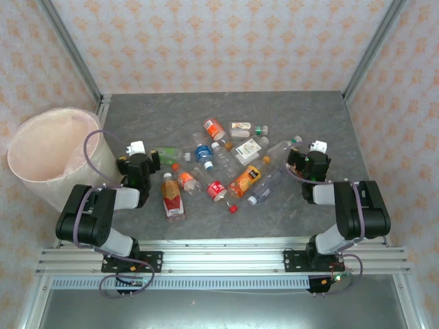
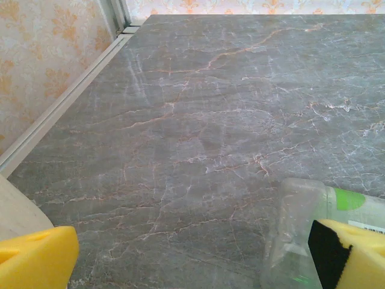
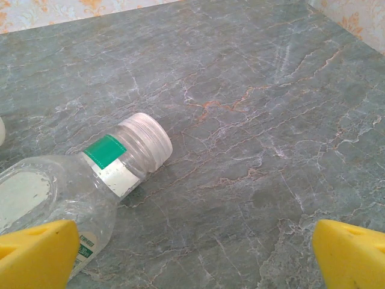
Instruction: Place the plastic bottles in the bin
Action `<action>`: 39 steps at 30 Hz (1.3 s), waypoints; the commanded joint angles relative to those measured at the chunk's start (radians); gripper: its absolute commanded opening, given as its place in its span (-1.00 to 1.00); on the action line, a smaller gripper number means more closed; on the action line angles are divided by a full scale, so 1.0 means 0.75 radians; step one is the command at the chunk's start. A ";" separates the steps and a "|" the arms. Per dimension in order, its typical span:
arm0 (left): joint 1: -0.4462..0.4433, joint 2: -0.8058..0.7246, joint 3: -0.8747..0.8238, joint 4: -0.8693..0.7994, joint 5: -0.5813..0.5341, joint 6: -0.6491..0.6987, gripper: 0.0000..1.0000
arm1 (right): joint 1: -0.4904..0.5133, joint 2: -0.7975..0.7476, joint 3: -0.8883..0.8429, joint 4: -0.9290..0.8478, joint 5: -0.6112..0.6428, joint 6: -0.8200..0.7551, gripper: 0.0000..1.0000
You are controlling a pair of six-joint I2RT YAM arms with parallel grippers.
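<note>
From above, a large round translucent pale pink-beige plastic bin (image 1: 51,161) stands upright and open-topped at the left edge of the grey marbled table (image 1: 309,110). About a dozen small clear plastic bottles (image 1: 245,179) lie on their sides, scattered across the middle of the table well apart from the bin. Their labels are red, orange, blue, green or white, and a loose red cap (image 1: 233,208) lies toward the near edge. The left gripper (image 1: 140,163) sits between the bin and the left end of the scatter. The right gripper (image 1: 306,161) sits at the right end.

In the left wrist view, the left gripper (image 2: 192,265) has its yellow padded fingers (image 2: 36,259) spread wide with bare table between them. A clear bottle with a bright green label (image 2: 301,229) lies just by the right-hand finger. Whether they touch cannot be told.

In the right wrist view, the right gripper (image 3: 192,259) also has its yellow fingers (image 3: 355,253) far apart and grips nothing. A clear ribbed bottle with a white screw cap, a green neck band and a white label (image 3: 90,180) lies on its side. Its cap points toward the table's far edge and its body runs down behind the left-hand finger.
</note>
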 commanded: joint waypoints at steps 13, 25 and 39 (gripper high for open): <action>-0.006 0.003 0.026 0.035 -0.042 -0.017 1.00 | -0.007 -0.008 0.023 0.002 -0.007 0.003 0.98; -0.010 0.003 0.026 0.035 -0.048 -0.011 1.00 | -0.009 -0.009 0.022 0.004 -0.009 0.002 0.99; -0.054 -0.198 0.296 -0.615 0.009 -0.023 1.00 | -0.008 -0.287 0.100 -0.340 0.130 0.067 0.98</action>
